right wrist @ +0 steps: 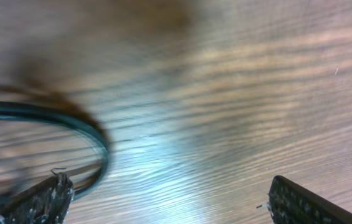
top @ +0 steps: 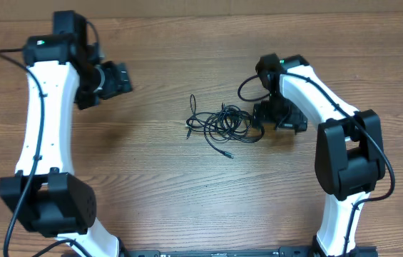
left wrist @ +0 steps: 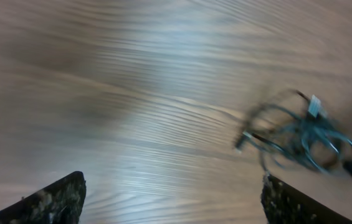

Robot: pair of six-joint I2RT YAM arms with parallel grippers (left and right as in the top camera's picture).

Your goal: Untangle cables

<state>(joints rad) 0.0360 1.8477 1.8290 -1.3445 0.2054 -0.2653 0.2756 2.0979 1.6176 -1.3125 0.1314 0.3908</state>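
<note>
The cables (top: pixel 222 123) lie as one tangled heap of thin black loops on the wooden table (top: pixel 158 171), near its middle, with loose plug ends sticking out on the left. My right gripper (top: pixel 264 118) sits low at the heap's right edge and is open. In the right wrist view a blurred cable loop (right wrist: pixel 70 121) curves just past the left fingertip (right wrist: pixel 42 202), and nothing lies between the fingers. My left gripper (top: pixel 123 80) is open and well left of the heap. In the left wrist view the cables (left wrist: pixel 300 134) show blurred at far right, beyond the open gripper (left wrist: pixel 172 205).
The left arm (top: pixel 44 121) runs along the table's left side and the right arm (top: pixel 337 143) along its right, both rising from bases at the front edge. A pale wall strip (top: pixel 258 7) borders the back of the table.
</note>
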